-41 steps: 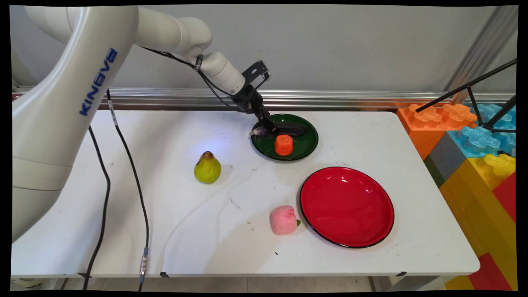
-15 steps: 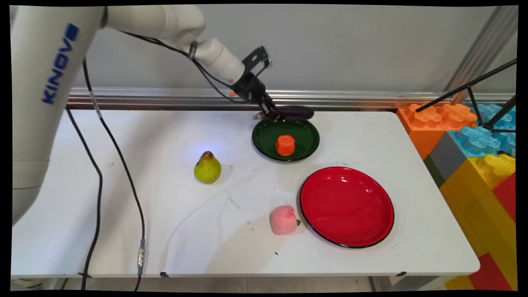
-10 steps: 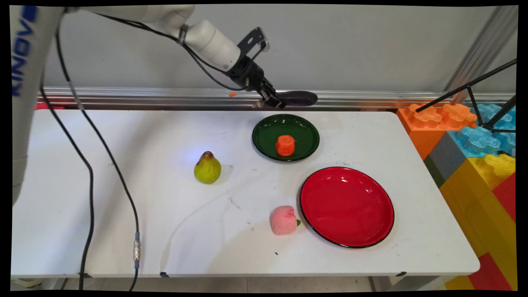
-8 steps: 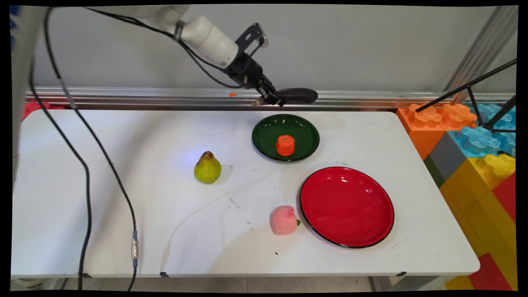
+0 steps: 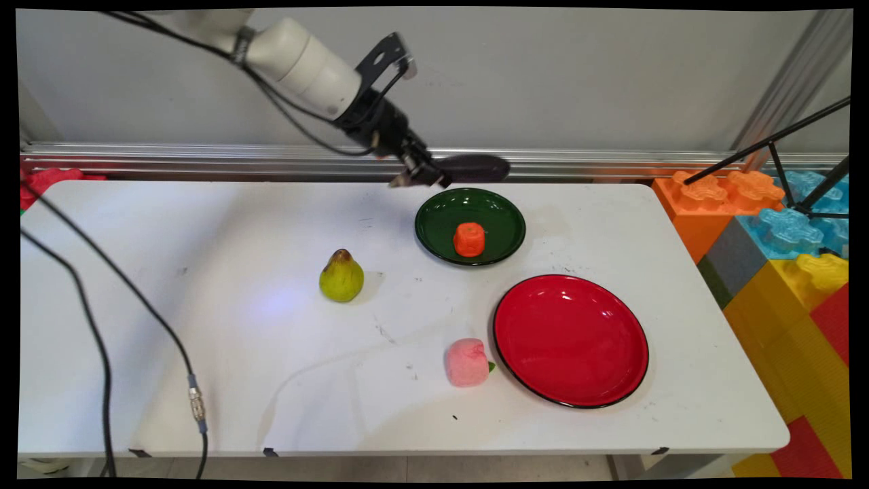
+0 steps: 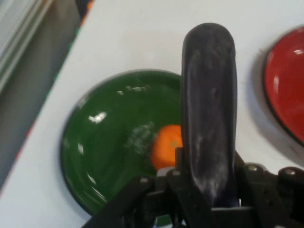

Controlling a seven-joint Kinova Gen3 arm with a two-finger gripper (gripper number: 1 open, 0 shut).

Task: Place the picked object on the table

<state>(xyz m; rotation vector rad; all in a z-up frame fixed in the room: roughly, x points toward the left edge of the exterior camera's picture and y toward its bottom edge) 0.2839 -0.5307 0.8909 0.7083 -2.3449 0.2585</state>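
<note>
- In the hand view the eggplant [image 6: 209, 109] hides the right side of the orange piece [image 6: 166, 146] and part of the green plate [image 6: 109, 142].
- The red plate [image 6: 287, 85] is cut off by that view's right edge.
- The gripper [image 6: 209, 190] covers the eggplant's near end.

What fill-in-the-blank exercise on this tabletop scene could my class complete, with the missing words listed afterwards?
1. The hand is shut on a dark ____, held in the air.
2. The orange fruit sits on the ____ plate.
3. The red plate holds ____.
4. The pink peach lies on the table beside the ____ plate.

Missing words: eggplant; green; nothing; red
</note>
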